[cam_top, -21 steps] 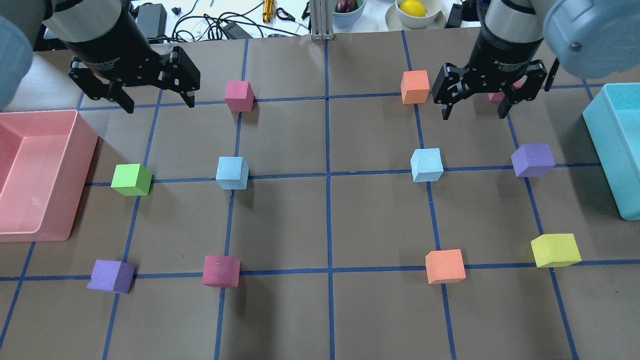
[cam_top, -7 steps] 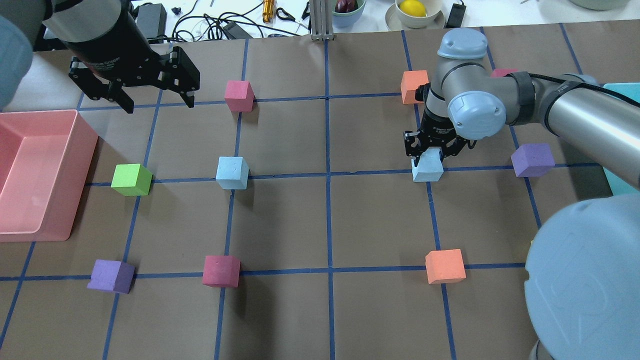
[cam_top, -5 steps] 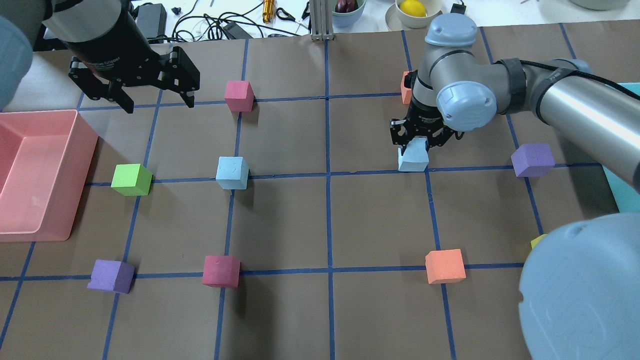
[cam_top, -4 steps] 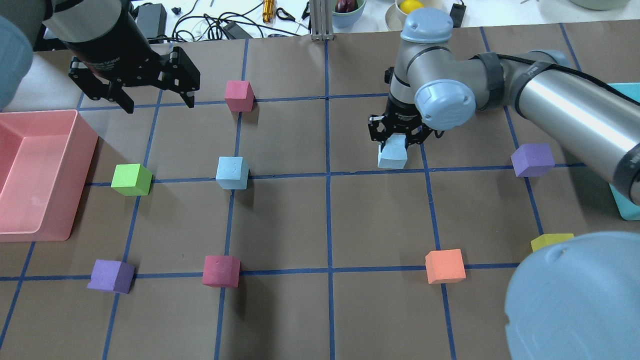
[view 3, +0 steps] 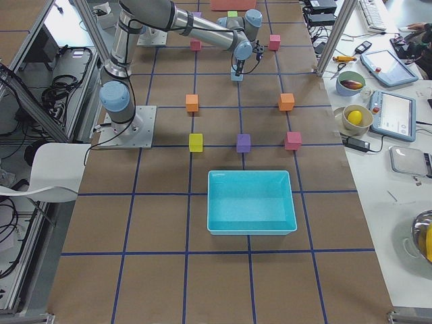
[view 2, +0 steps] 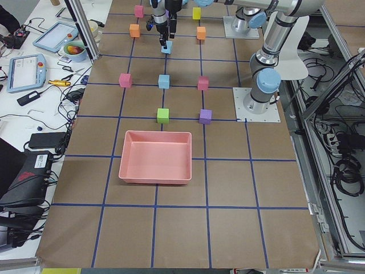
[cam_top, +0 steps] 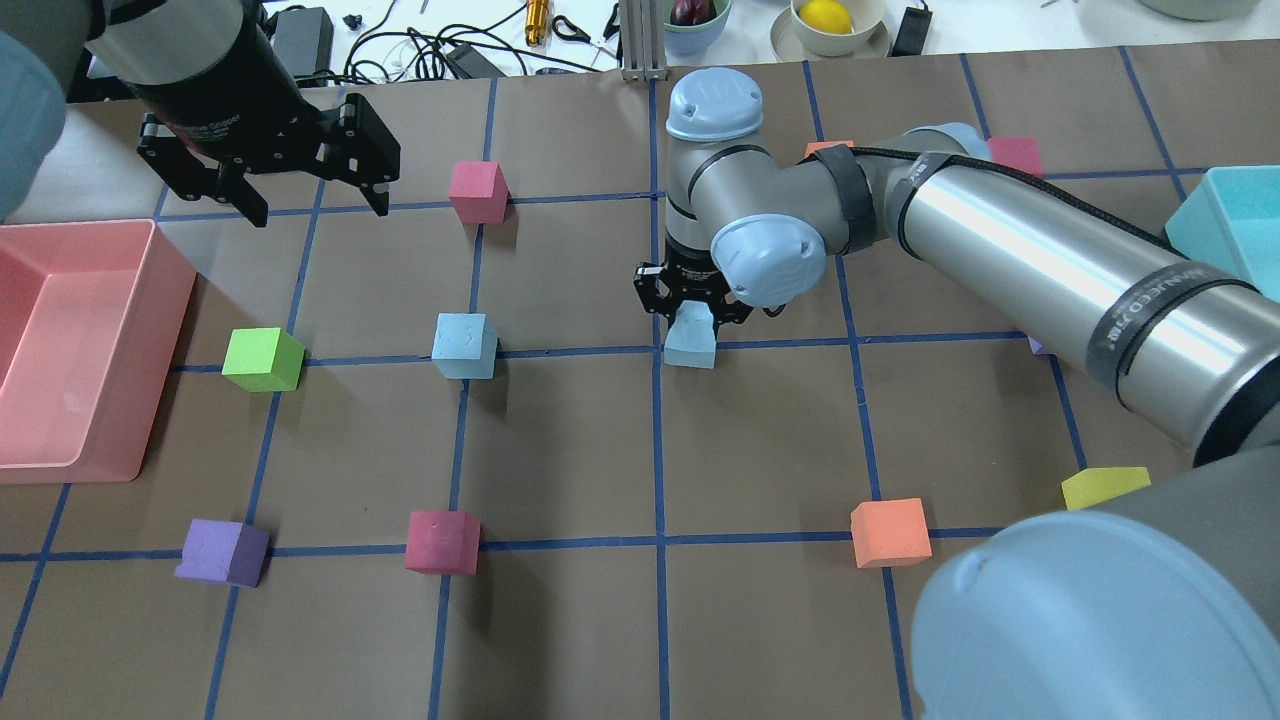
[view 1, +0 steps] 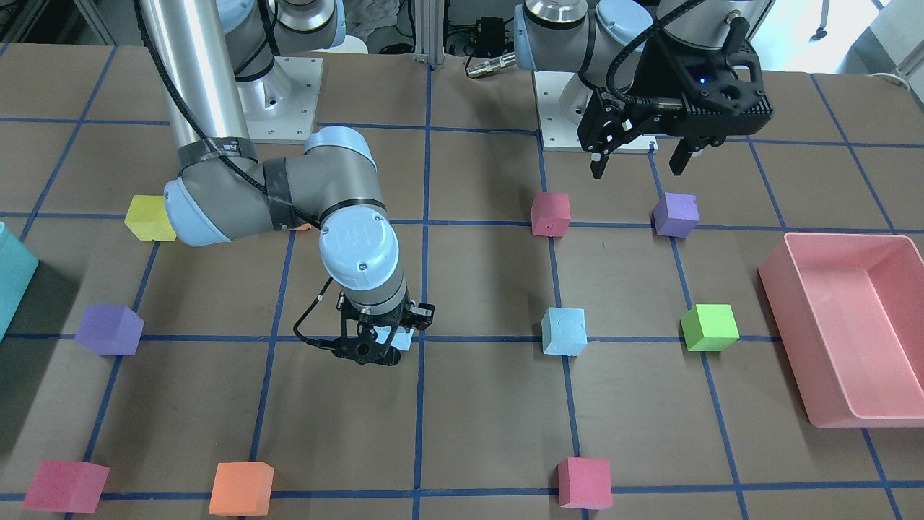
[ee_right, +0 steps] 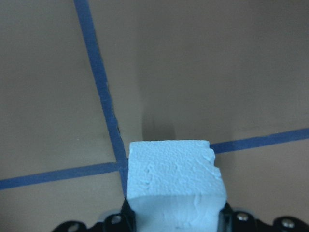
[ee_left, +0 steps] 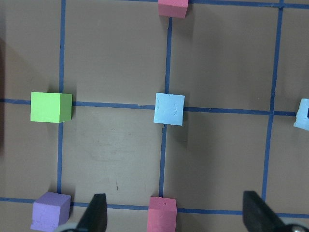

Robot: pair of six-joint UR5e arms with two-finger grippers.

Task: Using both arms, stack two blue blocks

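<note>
Taking the loose blue block [cam_top: 465, 346] on its tape crossing as the mark: on the robot's side of it lies a dark pink cube [cam_top: 442, 542], with a purple cube [cam_top: 222, 552] further to the robot's left. The left gripper [cam_top: 320, 205] hangs high above this near stretch, its fingers spread wide and holding nothing. Its wrist camera looks straight down on the loose block. Level with that block, a green cube [cam_top: 262, 360] sits to the robot's left and the pink bin [cam_top: 60, 350] beyond it. On the same tape line, at the next crossing to the robot's right, is the other blue block [cam_top: 690, 345] — pinched by its upper part between the closed-in fingers of the right gripper [cam_top: 691, 318], which points straight down. The two blue blocks are well apart; whether the gripped one clears the paper I cannot tell. Past the loose block, on the far side, stands a lighter pink cube [cam_top: 478, 191].
</note>
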